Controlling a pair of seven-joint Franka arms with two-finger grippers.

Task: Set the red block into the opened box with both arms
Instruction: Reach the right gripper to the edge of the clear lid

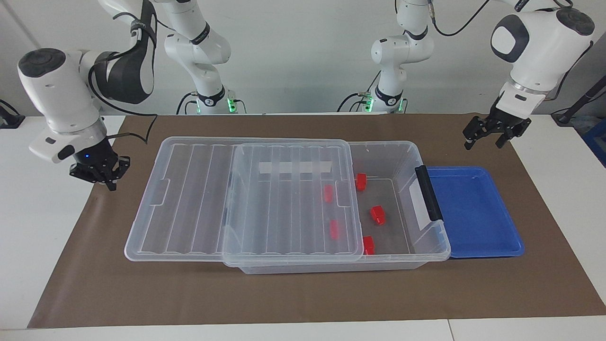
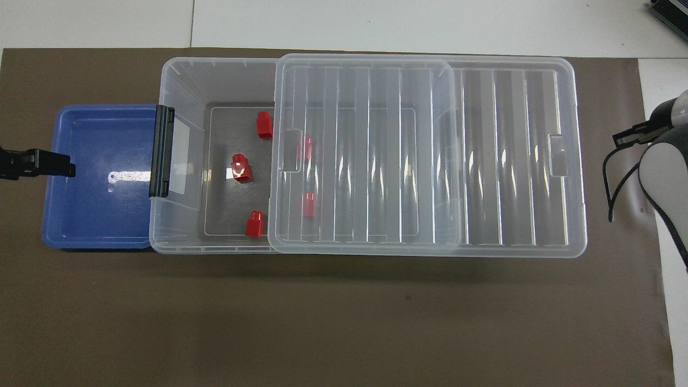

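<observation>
The clear box point(image 1: 412, 151) point(image 2: 183, 70) lies across the brown mat, its ribbed lid point(image 1: 189, 199) point(image 2: 484, 161) slid toward the right arm's end. Several red blocks sit inside. One red block point(image 1: 378, 214) point(image 2: 241, 166) lies mid-floor in the uncovered part, with others point(image 1: 361, 181) point(image 1: 368, 245) beside it. Two more point(image 1: 328, 193) point(image 1: 334, 229) show through the lid. My left gripper point(image 1: 482, 142) point(image 2: 54, 164) hangs open and empty over the blue tray's edge. My right gripper point(image 1: 109, 182) point(image 2: 626, 137) is shut on nothing, low over the mat's edge beside the lid's end.
A blue tray point(image 1: 478, 213) point(image 2: 97, 215) lies against the box's end by the black handle point(image 1: 428, 192) point(image 2: 163, 150); nothing lies in it. White tabletop borders the mat at both ends.
</observation>
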